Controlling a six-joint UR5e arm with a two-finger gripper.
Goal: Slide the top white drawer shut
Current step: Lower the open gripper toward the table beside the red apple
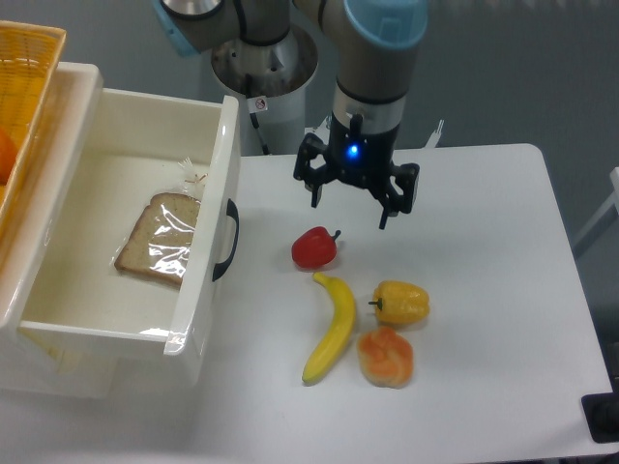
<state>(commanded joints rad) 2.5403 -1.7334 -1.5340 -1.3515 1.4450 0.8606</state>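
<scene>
We've got the top white drawer pulled wide out at left; our gripper hangs open, right of it. Light, slick plastic, so push its black handle front.

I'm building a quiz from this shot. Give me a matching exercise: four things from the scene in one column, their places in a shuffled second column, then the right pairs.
Things:
1. bagged bread slice
2. red pepper
3. gripper
4. orange piece

Places:
A. above the table, open, holding nothing
B. inside the top white drawer, which stands pulled out
C. on the table, just right of the banana's lower end
D. on the table, closest to the black handle

Pairs: 1-B, 2-D, 3-A, 4-C
</scene>
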